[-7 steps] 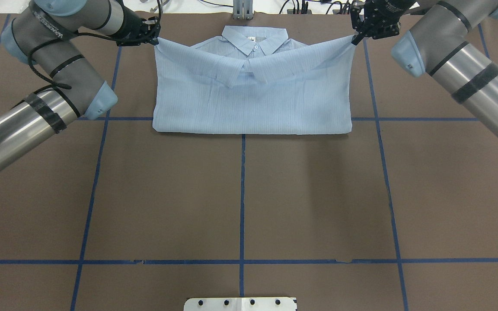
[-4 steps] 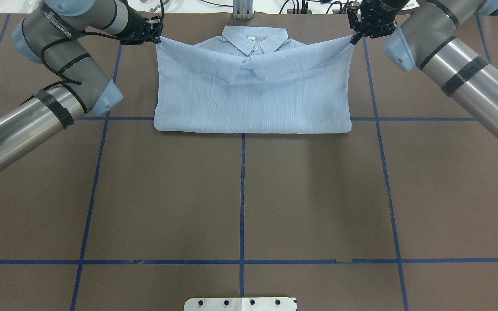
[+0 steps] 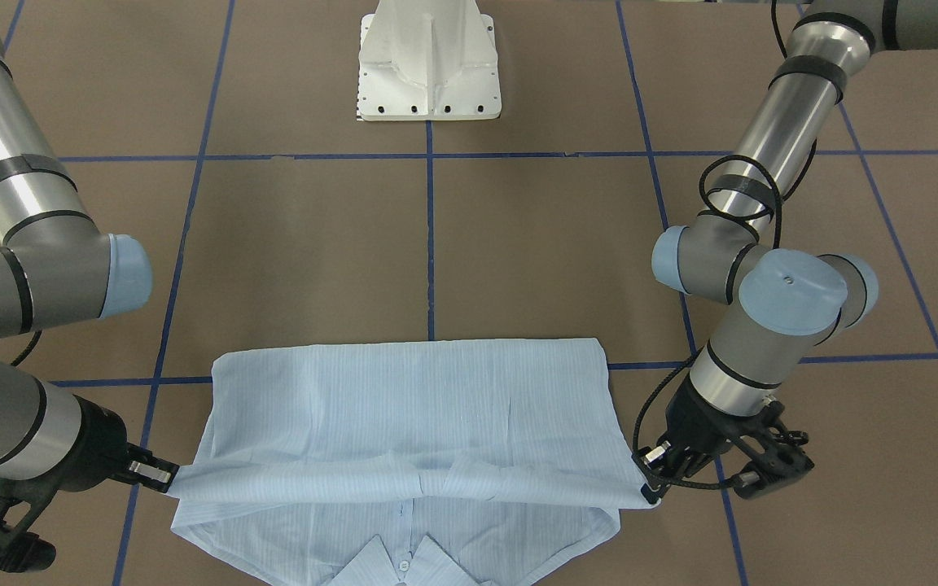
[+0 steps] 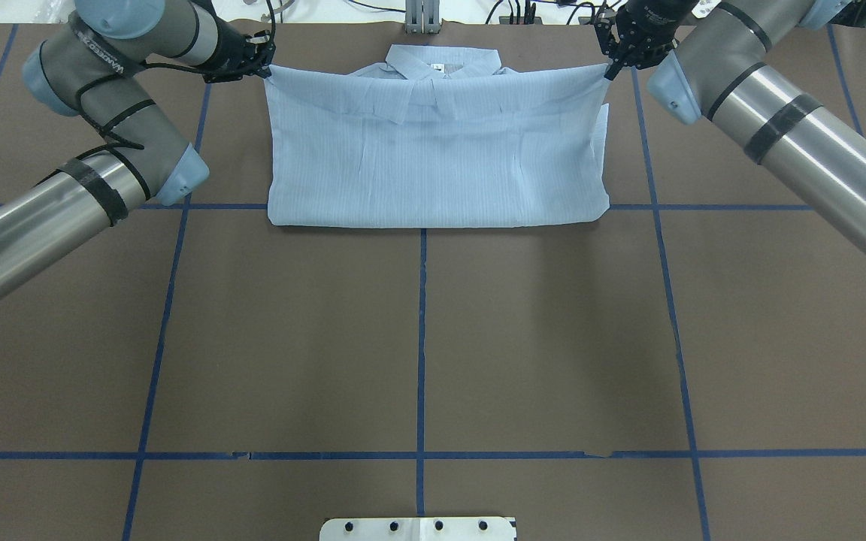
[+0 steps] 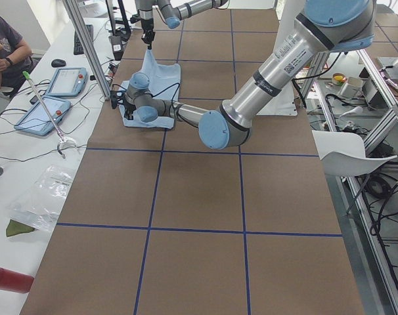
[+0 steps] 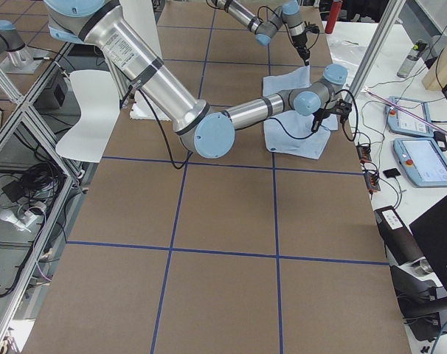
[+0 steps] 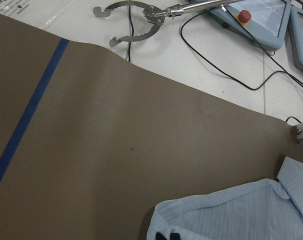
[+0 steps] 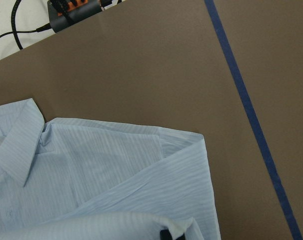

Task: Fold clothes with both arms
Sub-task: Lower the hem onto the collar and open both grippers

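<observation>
Overhead exterior: shirt (image 4: pixel 433 165) edge carried further toward collar (image 4: pixel 444 60), tautened; corners pinched by left gripper (image 4: pixel 266 68), right gripper (image 4: pixel 611 71); fold judged nearly laid.

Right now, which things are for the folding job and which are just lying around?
For the job: blue striped shirt, left gripper, right gripper, both pinching the shirt.
Just lying around: metal grabber tool, teach pendant, plastic bag.

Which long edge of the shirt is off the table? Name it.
The far edge of the shirt, by the collar, stretched between the left gripper and right gripper; the near folded edge lies flat.
</observation>
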